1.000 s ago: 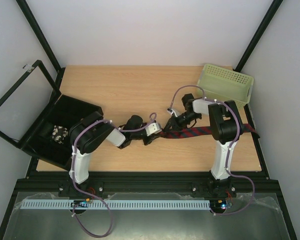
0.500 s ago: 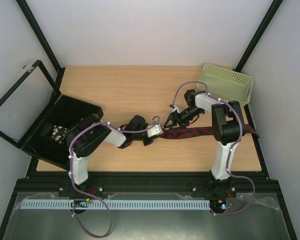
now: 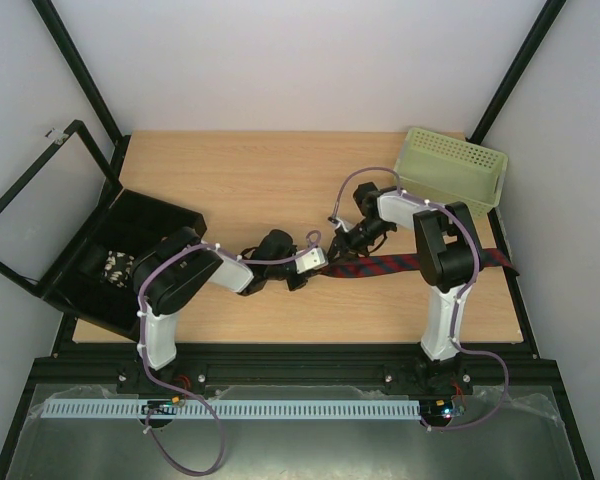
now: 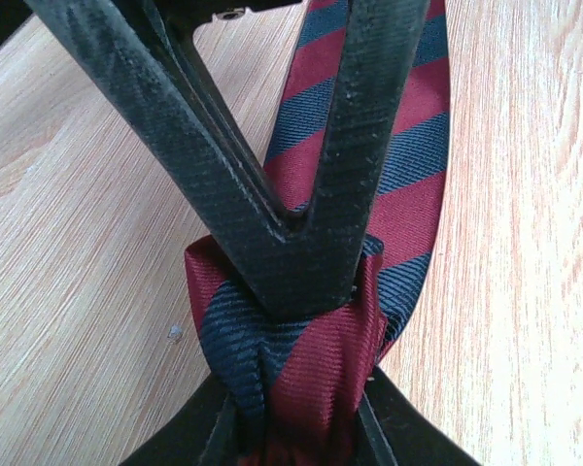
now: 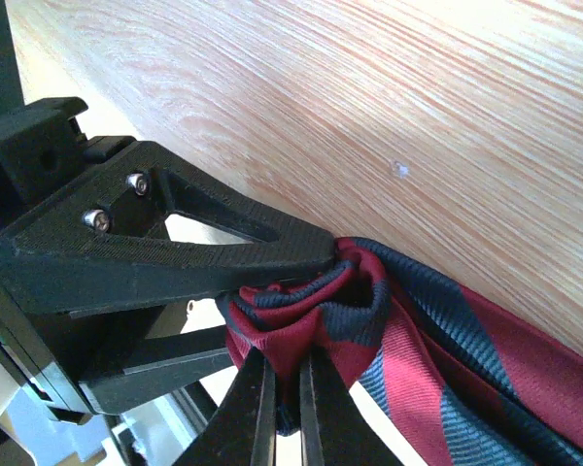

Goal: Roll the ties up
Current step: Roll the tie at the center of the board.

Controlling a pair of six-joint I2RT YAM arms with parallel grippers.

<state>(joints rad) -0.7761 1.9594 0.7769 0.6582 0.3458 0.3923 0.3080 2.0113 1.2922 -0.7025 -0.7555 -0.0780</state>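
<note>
Nearest us, the left gripper (image 3: 326, 267) clamps its fingers either side of the small rolled end of the dark red fabric necktie with navy diagonal stripes (image 4: 369, 146). Just beyond, the right gripper (image 5: 287, 413), fingers almost pressed together, pinches a fold of that same roll. Past both fingertips the unrolled length lies flat on the pale wooden table (image 3: 260, 180), running toward the robot's right. I'd say the roll must travel that way.

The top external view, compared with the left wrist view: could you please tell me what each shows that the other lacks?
Only top external: the pale green perforated basket and the black box. Only left wrist: the folds of the rolled end, clamped in the left gripper. Both: the tie, the wooden table and the right gripper.
</note>
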